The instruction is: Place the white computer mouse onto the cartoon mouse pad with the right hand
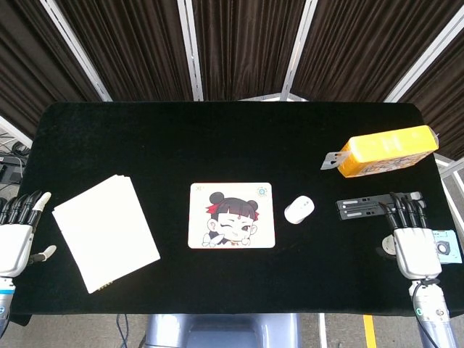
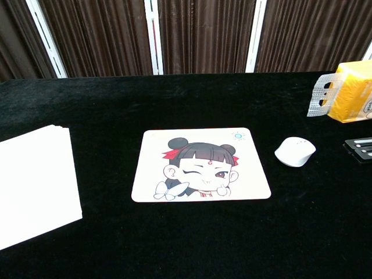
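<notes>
The white computer mouse (image 1: 299,209) (image 2: 294,151) lies on the black table just right of the cartoon mouse pad (image 1: 232,225) (image 2: 201,164), which shows a winking girl's face. My right hand (image 1: 413,239) hovers at the table's right front, well to the right of the mouse, fingers extended and apart, holding nothing. At the left edge my left hand (image 1: 18,232) stays open and empty beside the paper. The chest view shows neither hand.
A stack of white paper (image 1: 105,232) (image 2: 32,183) lies at the left. A yellow packet (image 1: 384,151) (image 2: 349,84) sits at the back right. A flat black strip (image 1: 366,207) (image 2: 360,145) lies between the mouse and my right hand.
</notes>
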